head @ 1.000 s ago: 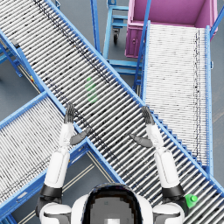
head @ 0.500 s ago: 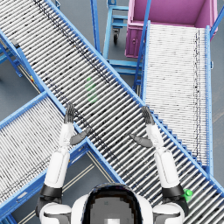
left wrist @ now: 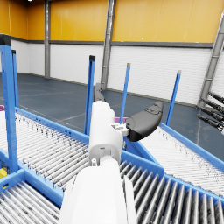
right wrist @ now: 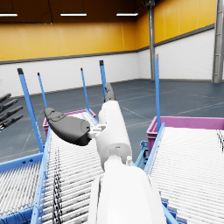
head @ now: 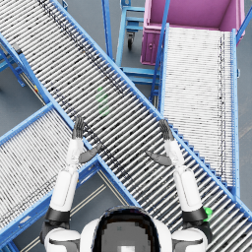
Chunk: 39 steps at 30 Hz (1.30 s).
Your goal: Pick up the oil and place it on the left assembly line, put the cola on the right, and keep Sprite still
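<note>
- Judging from how things lie, the task has hardly begun. No oil shows on the left assembly line [head: 29,157], no cola shows on the right assembly line [head: 197,88], and every step looks yet to be done.
- The left robot hand [head: 79,139] hangs over the near edge of the middle conveyor [head: 123,133], close to where the left line branches off. Its fingers are spread, the thumb points toward the middle, and it holds nothing.
- Ahead of the two hands and between them, nearer the left one, a pale green shape [head: 102,101] lies on the middle conveyor's rollers, well apart from both. It is too faint to name. It may be the Sprite, in which case it should be left alone.
- The right robot hand [head: 166,140] hovers over the same conveyor, level with the left one. It is likewise spread with the thumb turned inward, and it is empty.
- Behind the right robot hand, down by that arm's elbow, a small bright green object [head: 208,213] sits on the rollers. Only a bit of it shows, so I cannot tell which bottle it is.
- Neither oil nor cola can be made out in any view — the wrist views show only the spread hands above the rollers. My guess is that a grasp must wait until a bottle comes within reach.
</note>
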Each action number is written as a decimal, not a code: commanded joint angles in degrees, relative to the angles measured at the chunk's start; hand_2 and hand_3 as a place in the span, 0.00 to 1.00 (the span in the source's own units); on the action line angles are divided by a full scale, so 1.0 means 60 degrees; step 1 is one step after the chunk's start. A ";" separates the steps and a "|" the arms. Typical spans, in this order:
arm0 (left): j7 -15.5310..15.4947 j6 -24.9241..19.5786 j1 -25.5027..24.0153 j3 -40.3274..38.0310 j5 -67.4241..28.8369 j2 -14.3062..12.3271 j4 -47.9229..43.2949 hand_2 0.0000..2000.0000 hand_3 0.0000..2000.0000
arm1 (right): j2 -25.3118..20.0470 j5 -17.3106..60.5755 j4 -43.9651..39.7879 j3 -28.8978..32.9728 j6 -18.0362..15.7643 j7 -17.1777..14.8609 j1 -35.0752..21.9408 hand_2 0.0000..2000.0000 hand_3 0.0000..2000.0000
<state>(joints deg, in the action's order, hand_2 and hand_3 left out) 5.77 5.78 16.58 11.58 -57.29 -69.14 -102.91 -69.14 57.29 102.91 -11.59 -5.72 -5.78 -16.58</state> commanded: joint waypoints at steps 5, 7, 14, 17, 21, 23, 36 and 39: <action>0.0000 0.0000 0.0000 0.0000 0.0000 0.0000 0.0000 0.00 0.00 | 0.0000 0.0000 0.0000 0.0000 0.0000 0.0000 0.0000 0.00 0.00; 0.0000 0.0000 0.0000 0.0000 0.0000 0.0000 0.0000 0.00 0.00 | 0.0000 0.0000 0.0000 0.0000 0.0000 0.0000 0.0000 0.00 0.00; 0.0000 0.0000 0.0000 0.0000 0.0000 0.0000 0.0000 0.00 0.00 | 0.0000 0.0000 0.0000 0.0000 0.0000 0.0000 0.0000 0.00 0.00; 0.0000 0.0000 0.0000 0.0000 0.0000 0.0000 0.0000 0.00 0.00 | 0.0000 0.0000 0.0000 0.0000 0.0000 0.0000 0.0000 0.00 0.00; 0.0000 0.0000 0.0000 0.0000 0.0000 0.0000 0.0000 0.00 0.00 | 0.0000 0.0000 0.0000 0.0000 0.0000 0.0000 0.0000 0.00 0.00; 0.0000 0.0000 0.0000 0.0000 0.0000 0.0000 0.0000 0.00 0.00 | 0.0000 0.0000 0.0000 0.0000 0.0000 0.0000 0.0000 0.00 0.00; 0.0000 0.0000 0.0000 0.0000 0.0000 0.0000 0.0000 0.00 0.00 | 0.0000 0.0000 0.0000 0.0000 0.0000 0.0000 0.0000 0.00 0.00; 0.0000 0.0000 0.0154 0.0133 0.0000 -0.0086 0.0087 0.00 0.00 | -0.0053 0.0000 -0.0114 -0.0129 0.0000 0.0000 -0.0096 0.00 0.00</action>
<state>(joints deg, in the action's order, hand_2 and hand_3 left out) 4.13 4.14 16.67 11.83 -57.28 -69.37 -102.71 -69.32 57.29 102.66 -11.83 -4.10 -4.15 -16.58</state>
